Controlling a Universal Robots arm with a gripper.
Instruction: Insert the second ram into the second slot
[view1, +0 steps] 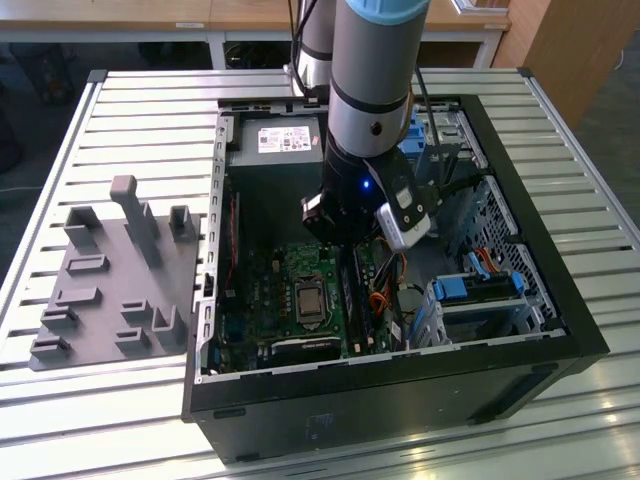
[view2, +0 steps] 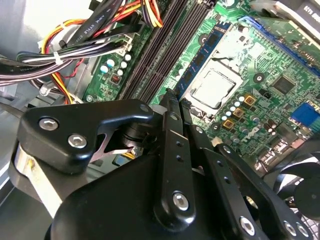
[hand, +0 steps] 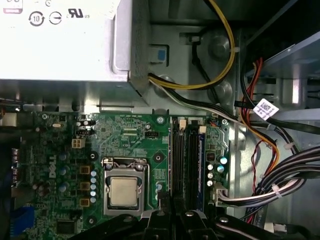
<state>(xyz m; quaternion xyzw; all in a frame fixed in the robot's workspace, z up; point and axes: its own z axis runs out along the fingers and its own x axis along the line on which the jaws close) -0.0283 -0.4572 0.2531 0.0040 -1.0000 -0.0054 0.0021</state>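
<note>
Blue and thin, the memory stick (view2: 204, 54) stands on edge in line with the dark slots (view2: 155, 55), on the side nearest the processor (view2: 215, 87), as we see it in the second wrist view. The tool (view2: 176, 100) sits over the stick's near part, its fingers (view2: 170, 130) drawn together on it. Bundled cables (view2: 90, 45) run past the slots' other side. In the exterior view we see the arm reaching down into the open black computer case (view1: 400, 395), which lies on the slatted metal bench (view1: 140, 110). A grey holder (view1: 110, 280) rests beside the case, at the exterior view's left.
</note>
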